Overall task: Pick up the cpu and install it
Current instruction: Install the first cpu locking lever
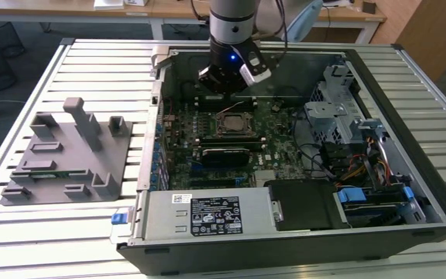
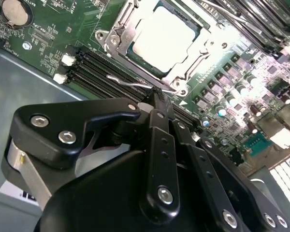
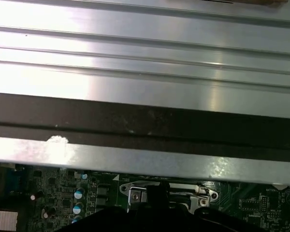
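The cpu (image 2: 162, 36) lies flat in the metal-framed socket (image 2: 135, 21) on the green motherboard, its dull silver top facing up. In the exterior view the socket (image 1: 234, 123) sits mid-board inside the open computer case. My gripper (image 2: 159, 99) hangs just above the board beside the socket's edge. Its black fingers are pressed together with nothing between them. Their tips are right by the end of the thin metal lever (image 2: 130, 85). In the exterior view the gripper (image 1: 225, 87) is over the back of the board, behind the socket. The first wrist view catches a socket corner (image 3: 135, 194).
A grey plastic tray (image 1: 64, 157) with a green memory stick (image 1: 49, 173) stands at the exterior view's left of the case. Memory slots (image 2: 94, 72), capacitors (image 2: 222, 111) and cables (image 1: 347, 157) crowd the socket. The case wall (image 3: 145, 72) rises close behind the gripper.
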`<state>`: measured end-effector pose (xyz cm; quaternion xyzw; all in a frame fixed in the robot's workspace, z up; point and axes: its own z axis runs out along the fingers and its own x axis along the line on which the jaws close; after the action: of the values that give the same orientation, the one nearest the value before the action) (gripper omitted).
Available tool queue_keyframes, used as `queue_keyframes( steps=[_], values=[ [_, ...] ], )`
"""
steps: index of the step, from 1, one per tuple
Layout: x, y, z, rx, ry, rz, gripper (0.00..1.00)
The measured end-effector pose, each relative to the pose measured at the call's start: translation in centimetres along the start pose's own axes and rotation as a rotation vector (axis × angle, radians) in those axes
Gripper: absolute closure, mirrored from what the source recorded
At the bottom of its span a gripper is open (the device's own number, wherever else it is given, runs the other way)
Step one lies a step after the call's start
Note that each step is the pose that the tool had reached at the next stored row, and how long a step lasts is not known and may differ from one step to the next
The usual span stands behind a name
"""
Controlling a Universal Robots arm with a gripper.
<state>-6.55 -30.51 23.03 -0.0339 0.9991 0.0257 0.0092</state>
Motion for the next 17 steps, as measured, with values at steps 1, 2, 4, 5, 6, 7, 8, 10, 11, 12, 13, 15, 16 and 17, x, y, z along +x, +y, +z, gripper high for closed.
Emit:
queue_keyframes(
  steps=[1,2,4,5,6,7,8,10,11,12,13,15,16,17],
  values=[
    [-0.06,-0.01,0.09,0.0,0.0,0.0,0.89],
    [-0.14,-0.02,0.16,-0.0001,-0.0001,0.0,0.89],
    [-0.25,-0.03,0.33,0.0,0.0,0.0,0.89],
    [-0.31,-0.04,0.42,0.0,0.0,0.0,0.89],
    [-0.37,-0.05,0.51,0.0,0.0,0.0,0.89],
    [-0.44,-0.06,0.59,-0.0001,-0.0001,0.0,0.89],
    [-0.52,-0.07,0.64,0.0,0.0,0.0,0.89],
    [-0.72,-0.07,0.74,0.0001,0.0002,0.0,0.89],
    [-0.81,-0.07,0.8,-0.0001,0.0,0.0,0.89],
    [-0.9,-0.07,0.85,-0.0001,0.0001,0.0,0.89],
    [-0.99,-0.07,0.88,0.0,0.0001,0.0,0.89],
    [-1.13,-0.06,0.96,0.0,0.0001,0.0,0.89],
    [-1.19,-0.05,0.99,-0.0001,0.0,0.0,0.89],
    [-1.25,-0.05,1.03,-0.0001,0.0,0.0,0.89]
  ],
)
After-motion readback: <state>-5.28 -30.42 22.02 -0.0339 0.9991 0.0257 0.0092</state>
